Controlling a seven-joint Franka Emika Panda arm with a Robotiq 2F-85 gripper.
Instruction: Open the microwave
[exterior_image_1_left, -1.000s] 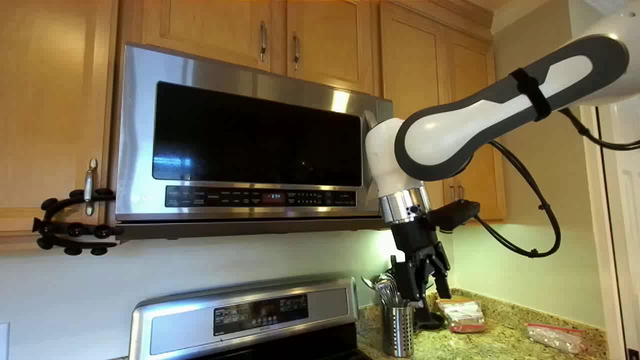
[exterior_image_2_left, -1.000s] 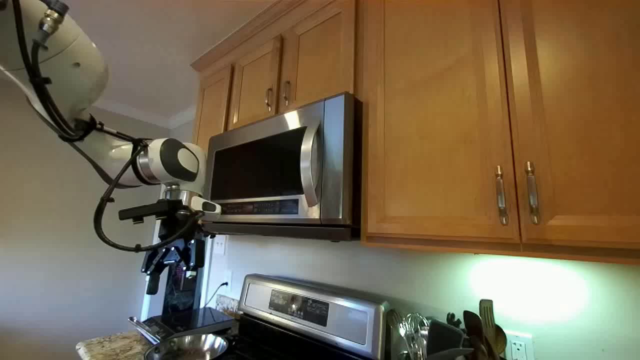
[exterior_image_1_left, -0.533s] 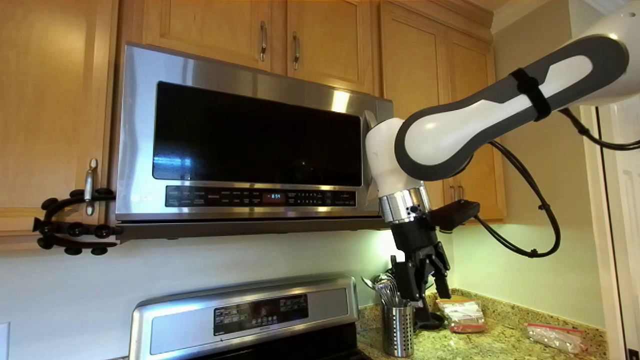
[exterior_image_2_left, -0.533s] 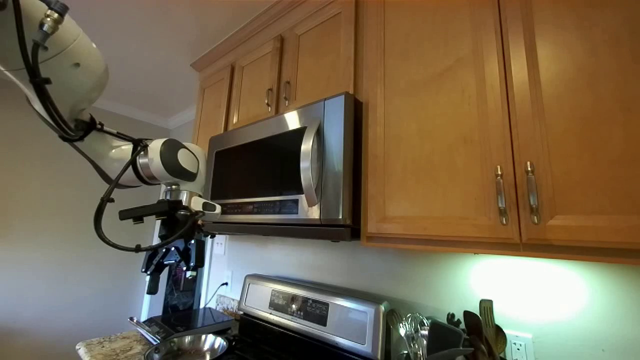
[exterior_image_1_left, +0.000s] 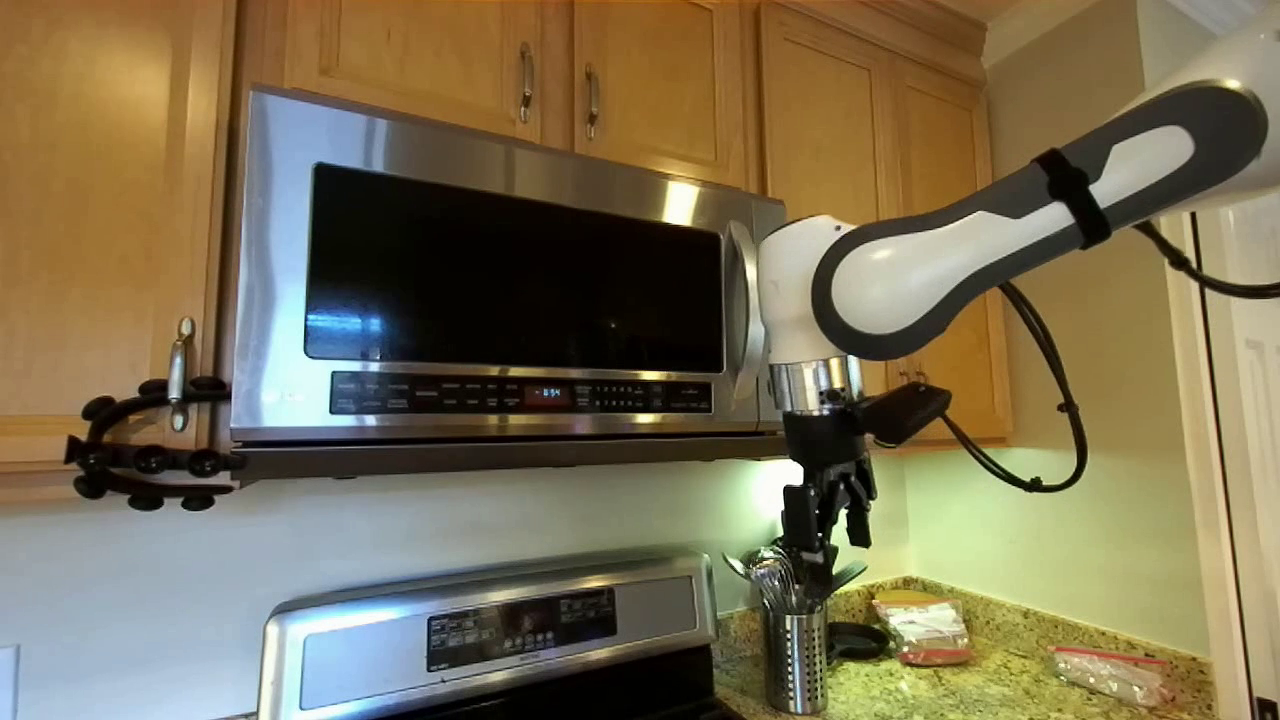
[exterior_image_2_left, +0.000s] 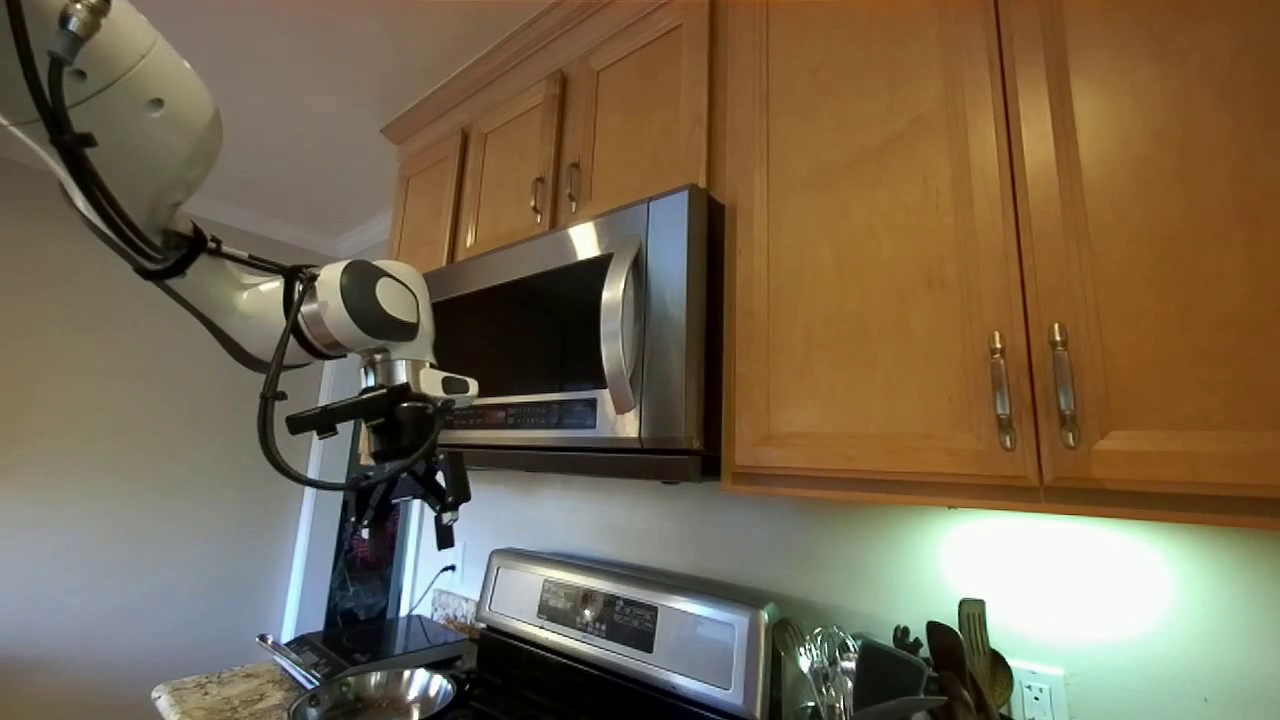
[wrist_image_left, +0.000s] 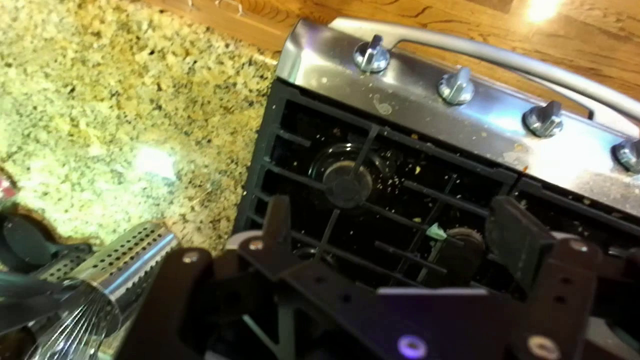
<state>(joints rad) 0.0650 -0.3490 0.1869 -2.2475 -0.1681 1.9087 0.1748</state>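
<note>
The microwave is a wide stainless steel box with a dark glass door, under the wooden cabinets in both exterior views (exterior_image_1_left: 500, 270) (exterior_image_2_left: 520, 330). Its door is shut. The curved silver handle (exterior_image_1_left: 745, 310) is at the door's right edge and also shows in an exterior view (exterior_image_2_left: 618, 330). My gripper (exterior_image_1_left: 830, 540) points down, below the microwave's bottom edge, apart from the handle. It also shows in an exterior view (exterior_image_2_left: 405, 525). In the wrist view the fingers (wrist_image_left: 395, 220) are wide apart with nothing between them, above the stove. The microwave is out of the wrist view.
A stove (exterior_image_1_left: 500, 630) stands below the microwave; its grates show in the wrist view (wrist_image_left: 345, 185). A metal utensil holder (exterior_image_1_left: 797, 665) is under the gripper. A pan (exterior_image_2_left: 375, 692) sits on the stove side. A black flexible-legged stand (exterior_image_1_left: 150, 455) hangs by the left cabinet handle.
Between half a second ago and now, the arm has moved and the gripper is higher. In an exterior view it has shifted right, and the microwave handle is now more exposed. The door is unchanged.
</note>
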